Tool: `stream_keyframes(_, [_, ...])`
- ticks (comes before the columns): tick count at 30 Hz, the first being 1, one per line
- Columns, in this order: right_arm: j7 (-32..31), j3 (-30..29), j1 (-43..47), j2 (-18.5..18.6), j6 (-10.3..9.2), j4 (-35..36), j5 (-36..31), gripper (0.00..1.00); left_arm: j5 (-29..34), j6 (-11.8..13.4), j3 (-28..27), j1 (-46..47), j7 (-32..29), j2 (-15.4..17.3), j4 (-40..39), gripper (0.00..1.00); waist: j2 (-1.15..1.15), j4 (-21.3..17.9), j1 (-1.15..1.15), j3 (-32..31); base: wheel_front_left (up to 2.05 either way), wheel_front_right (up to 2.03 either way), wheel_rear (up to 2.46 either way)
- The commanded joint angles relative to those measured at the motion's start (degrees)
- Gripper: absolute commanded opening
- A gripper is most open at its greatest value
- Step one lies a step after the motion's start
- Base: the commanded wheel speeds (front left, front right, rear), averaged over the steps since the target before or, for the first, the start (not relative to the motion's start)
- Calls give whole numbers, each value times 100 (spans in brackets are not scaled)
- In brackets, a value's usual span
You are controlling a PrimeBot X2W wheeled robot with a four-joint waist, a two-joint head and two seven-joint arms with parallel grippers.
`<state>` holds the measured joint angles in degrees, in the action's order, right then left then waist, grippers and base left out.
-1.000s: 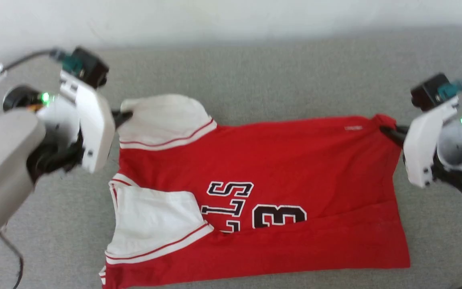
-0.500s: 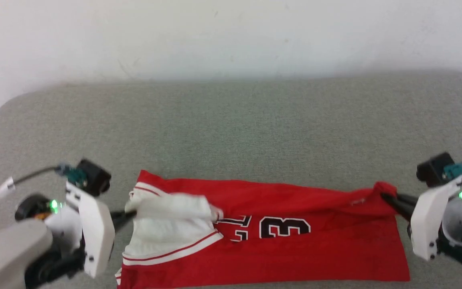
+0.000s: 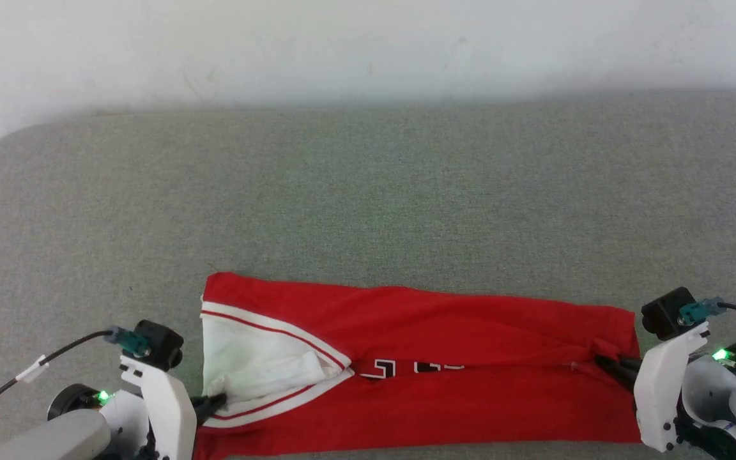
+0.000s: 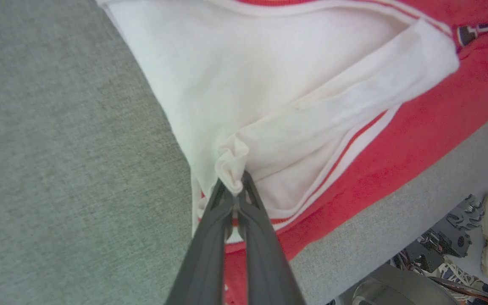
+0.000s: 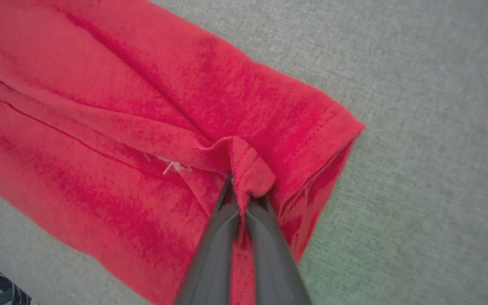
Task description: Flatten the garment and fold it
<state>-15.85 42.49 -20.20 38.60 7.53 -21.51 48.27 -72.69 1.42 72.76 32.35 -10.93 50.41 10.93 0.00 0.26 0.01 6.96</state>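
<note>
Left tool (image 3: 213, 402) clamped shut on a bunched pinch of the white sleeve (image 4: 248, 84); right tool (image 3: 605, 365) clamped shut on the red hem corner (image 5: 248, 169). The red jersey T-shirt (image 3: 444, 409) lies stretched between them on the grey fabric surface (image 3: 368, 191), its long axis running from one tool to the other, both equally near. Judgement: the surface's front edge sits close behind the tools, so free room lies ahead of the tools, away from the robot.
</note>
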Motion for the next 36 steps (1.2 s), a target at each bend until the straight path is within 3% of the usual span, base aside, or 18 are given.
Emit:
stream_keyframes(1, [45, -15, 61, -65, -4, -13, -37, 28, 13, -35, -7, -78, 130, -66, 131, 64, 0, 2, -1, -45, 0, 0, 0])
stream_keyframes(2, [77, -26, 59, -67, -4, 12, -44, 42, 36, -19, -44, -86, 252, -89, 183, 100, 0, 2, -1, -86, 0, 0, 0])
stream_keyframes(3, [117, -54, 53, -56, -4, 60, -45, 100, 64, 7, -83, -101, 389, -99, 213, 100, 0, -7, -1, -134, 0, 0, 0])
stream_keyframes(8, [210, -263, 49, 233, -4, 580, -82, 100, 403, 398, -361, -195, 1428, -64, 153, 100, 0, -23, -1, -369, 0, 0, 0])
stream_keyframes(13, [-42, -658, 12, 702, -4, 1325, -112, 100, 920, 1316, -940, -282, 2519, -136, -64, 100, 0, 3, -1, -425, 0, 0, 0])
stream_keyframes(17, [-528, -1081, 41, 956, -4, 1653, -33, 100, 1932, 2172, -2153, -606, 2588, -538, -553, 100, 0, 71, -1, -368, 0, 0, 0])
stream_keyframes(22, [-1511, -1406, 54, 1080, -4, 1703, 142, 100, 3587, 2814, -3693, -1680, 2591, -1228, -1133, 100, 0, 144, -1, -274, 0, 0, 0])
stream_keyframes(25, [-2072, -1425, 81, 1099, -4, 1645, 170, 100, 4334, 2907, -4432, -2258, 2591, -1639, -1352, 100, 0, 195, -1, -217, 0, 0, 0])
stream_keyframes(30, [-2608, -1439, 211, 914, -4, 1341, 285, 100, 5242, 2772, -5520, -2945, 2592, -2373, -1678, 100, 0, 307, -1, -126, 0, 0, 0])
stream_keyframes(36, [-2665, -1499, 443, 432, -4, 826, 257, 100, 5863, 2239, -6328, -3473, 2592, -3162, -1824, 100, 0, 424, -1, -12, 0, 0, 0])
